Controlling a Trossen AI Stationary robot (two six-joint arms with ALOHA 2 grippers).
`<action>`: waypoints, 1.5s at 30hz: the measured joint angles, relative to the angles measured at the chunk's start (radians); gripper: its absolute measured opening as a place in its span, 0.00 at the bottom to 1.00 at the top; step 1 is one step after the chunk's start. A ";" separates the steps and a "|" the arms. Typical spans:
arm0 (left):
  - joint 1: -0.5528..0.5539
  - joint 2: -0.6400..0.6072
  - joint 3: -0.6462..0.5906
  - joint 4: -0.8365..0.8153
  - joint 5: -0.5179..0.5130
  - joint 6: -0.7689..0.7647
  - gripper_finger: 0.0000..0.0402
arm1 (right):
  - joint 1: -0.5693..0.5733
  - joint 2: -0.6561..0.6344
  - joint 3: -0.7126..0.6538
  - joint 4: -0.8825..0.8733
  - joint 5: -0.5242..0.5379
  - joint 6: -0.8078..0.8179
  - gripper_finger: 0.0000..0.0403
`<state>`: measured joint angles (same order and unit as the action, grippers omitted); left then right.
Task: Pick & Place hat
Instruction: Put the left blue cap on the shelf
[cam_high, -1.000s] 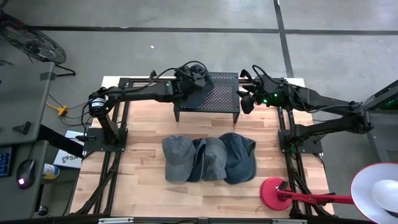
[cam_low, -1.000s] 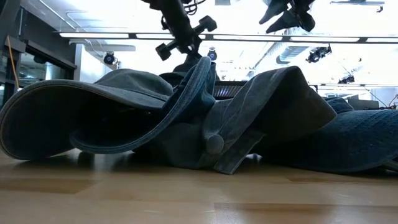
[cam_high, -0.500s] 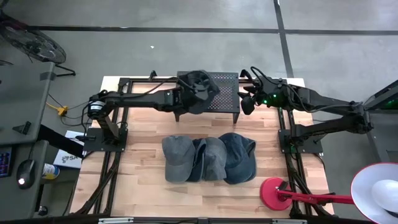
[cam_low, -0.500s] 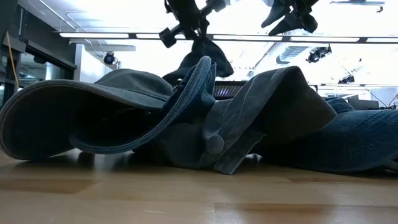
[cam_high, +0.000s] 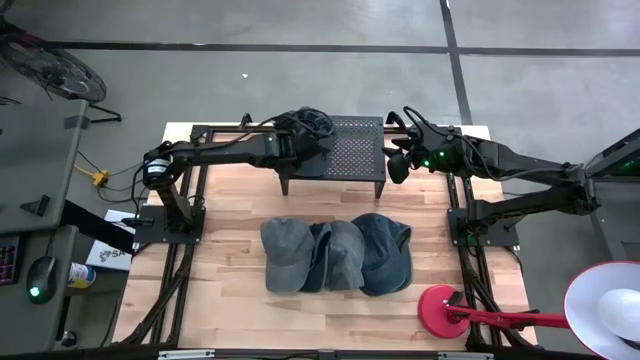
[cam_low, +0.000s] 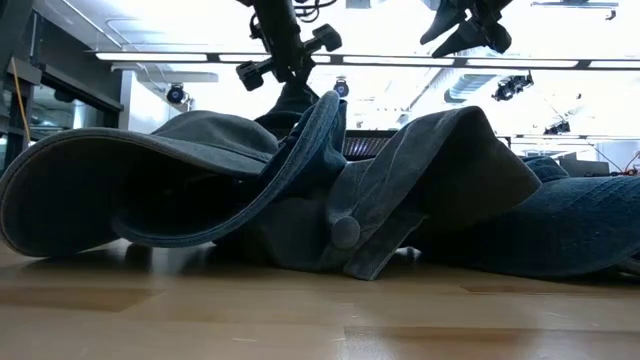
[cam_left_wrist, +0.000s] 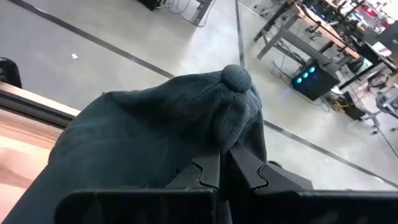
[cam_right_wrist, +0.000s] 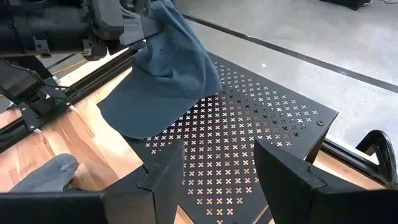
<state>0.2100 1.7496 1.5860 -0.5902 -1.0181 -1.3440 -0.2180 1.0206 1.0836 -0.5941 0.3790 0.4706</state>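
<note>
The left gripper (cam_left_wrist: 219, 163) is gripping the dark hat (cam_right_wrist: 163, 78), jaws closed, above the perforated rack (cam_right_wrist: 261, 146); lowering fully before releasing seems wise; right gripper (cam_right_wrist: 214, 165) is waiting, jaws open

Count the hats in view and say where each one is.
5. One hangs from the left claw, a held hat over the perforated rack. Four overlap mid-table: grey hat, dark blue hat, another grey hat, blue hat. More may be hidden underneath.
</note>
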 joint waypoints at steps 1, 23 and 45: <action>0.000 0.000 0.000 0.000 -0.002 -0.004 0.00 | 0.000 0.000 0.000 0.000 0.000 0.000 0.46; 0.009 0.000 0.000 0.069 -0.005 0.004 0.00 | 0.000 0.000 0.000 0.000 0.008 0.001 0.46; 0.026 0.000 0.001 0.073 0.148 0.162 0.24 | 0.000 0.000 0.000 -0.001 0.010 0.008 0.46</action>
<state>0.2356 1.7496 1.5867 -0.5175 -0.8698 -1.1817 -0.2180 1.0206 1.0836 -0.5953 0.3885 0.4781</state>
